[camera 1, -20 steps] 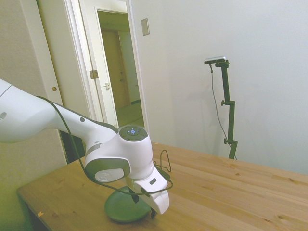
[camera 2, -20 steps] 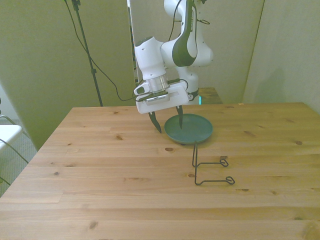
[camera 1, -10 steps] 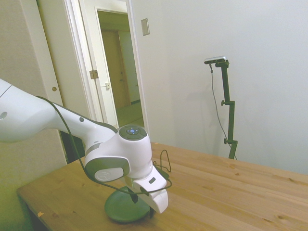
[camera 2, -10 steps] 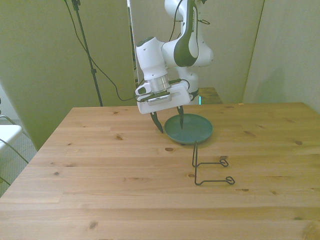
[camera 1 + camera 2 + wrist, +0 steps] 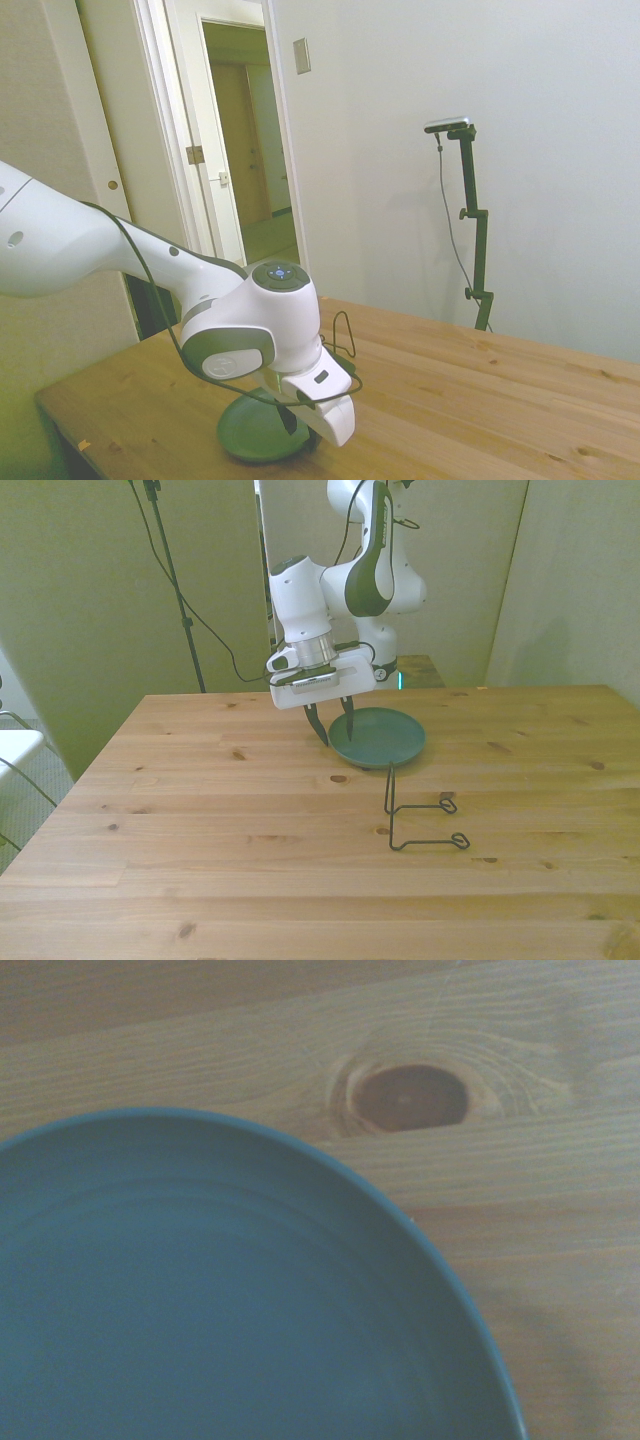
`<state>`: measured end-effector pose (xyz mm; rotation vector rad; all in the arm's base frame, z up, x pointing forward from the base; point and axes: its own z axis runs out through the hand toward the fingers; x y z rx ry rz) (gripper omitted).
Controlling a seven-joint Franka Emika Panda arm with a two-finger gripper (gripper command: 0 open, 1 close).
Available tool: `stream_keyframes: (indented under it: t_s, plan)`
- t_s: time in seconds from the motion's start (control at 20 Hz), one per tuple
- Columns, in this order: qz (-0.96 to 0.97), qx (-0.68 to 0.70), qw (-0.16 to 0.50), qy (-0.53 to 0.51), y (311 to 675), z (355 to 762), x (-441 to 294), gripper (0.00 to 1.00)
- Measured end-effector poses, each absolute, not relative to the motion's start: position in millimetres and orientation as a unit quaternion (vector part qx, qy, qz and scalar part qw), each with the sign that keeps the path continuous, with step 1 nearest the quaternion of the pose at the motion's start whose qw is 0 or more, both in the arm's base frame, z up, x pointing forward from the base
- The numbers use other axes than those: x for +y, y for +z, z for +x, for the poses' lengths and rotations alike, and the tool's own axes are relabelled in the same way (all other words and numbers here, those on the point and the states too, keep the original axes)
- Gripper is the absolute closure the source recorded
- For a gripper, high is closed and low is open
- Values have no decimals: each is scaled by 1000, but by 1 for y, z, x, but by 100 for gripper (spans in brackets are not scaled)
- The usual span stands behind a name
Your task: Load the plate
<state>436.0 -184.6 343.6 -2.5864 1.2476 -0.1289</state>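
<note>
Since the earlier frames we are seeing the gripper (image 5: 336,735) narrowing its spread: the finger that was over the plate's inside has come in toward the rim, and the hand has shifted slightly toward the front view's left. The plate and the wire stand have not moved.

Going left to right in the front view, we are looking first at bare boards of the worktop (image 5: 180,810), then at the gripper, which is hanging fingers-down from the white arm with its fingers parted and holding nothing. The two dark fingers (image 5: 319,727) are straddling the plate's rim on the front view's left side, one outside it and one just inside; we cannot tell whether either is touching it. Next is the plate (image 5: 385,737), lying flat near the middle of the worktop's far half, toward the far edge. In the side view the plate (image 5: 248,433) is showing beneath the white hand. In the wrist view the plate (image 5: 200,1310) is filling most of the picture, with a dark knot (image 5: 408,1098) in the wood just beside its rim. Nearer the camera, just beside the plate's near rim, the black wire stand (image 5: 415,818) is standing on the worktop.
</note>
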Motion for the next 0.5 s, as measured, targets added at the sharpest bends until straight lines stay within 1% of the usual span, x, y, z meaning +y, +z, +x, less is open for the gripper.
stream_keyframes:
  t_s: [0.5]
  plan:
    - [-890,434,135,-30,343,435,-186,100]
